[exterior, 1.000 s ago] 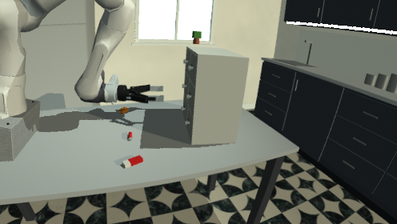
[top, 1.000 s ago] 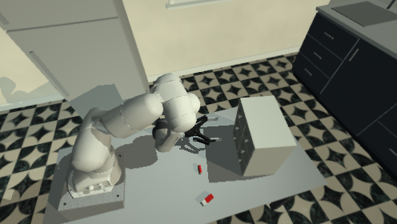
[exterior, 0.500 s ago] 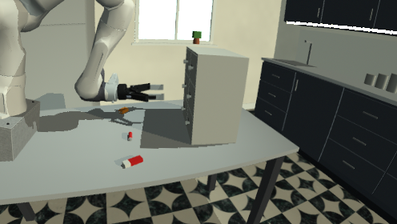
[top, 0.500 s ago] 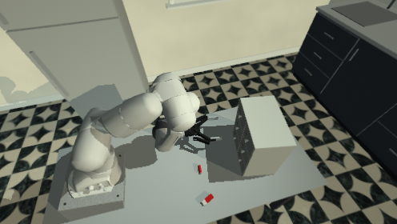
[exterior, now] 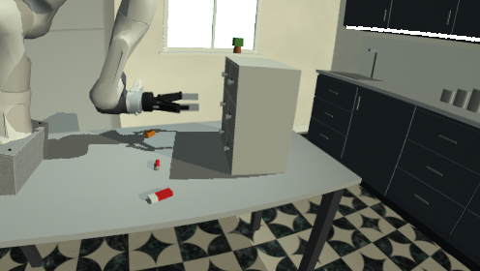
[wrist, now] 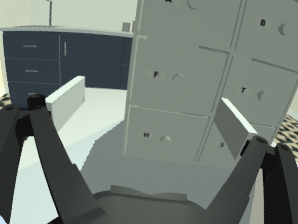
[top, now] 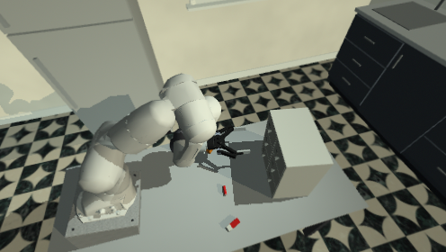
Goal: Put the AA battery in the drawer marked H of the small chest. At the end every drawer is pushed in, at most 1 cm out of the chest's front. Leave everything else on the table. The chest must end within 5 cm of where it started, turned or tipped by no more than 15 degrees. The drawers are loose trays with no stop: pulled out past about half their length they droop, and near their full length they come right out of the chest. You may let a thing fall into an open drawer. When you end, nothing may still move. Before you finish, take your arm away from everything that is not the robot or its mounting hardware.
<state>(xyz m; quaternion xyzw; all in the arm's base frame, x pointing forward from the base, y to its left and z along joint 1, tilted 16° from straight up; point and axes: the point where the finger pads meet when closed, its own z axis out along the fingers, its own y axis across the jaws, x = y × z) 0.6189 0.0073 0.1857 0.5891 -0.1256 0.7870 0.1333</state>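
Note:
The small grey chest (top: 297,150) stands on the right part of the table, its drawer front facing my arm. All its drawers look pushed in. In the wrist view the chest (wrist: 200,63) takes up the upper right of the frame, and the drawer marked H (wrist: 160,137) is in the lower row at the left. A small red cylinder with a grey end (top: 224,190), which looks like the AA battery, lies on the table in front of the chest and also shows in the exterior view (exterior: 157,165). My gripper (top: 234,143) (exterior: 193,102) is open and empty, held in the air, pointing at the chest front.
A small orange item (exterior: 150,134) lies on the table below my gripper. A red and white block (top: 232,223) lies near the table's front edge. My arm's base block (top: 103,216) is at the left. Dark kitchen cabinets (exterior: 411,145) stand beyond the table.

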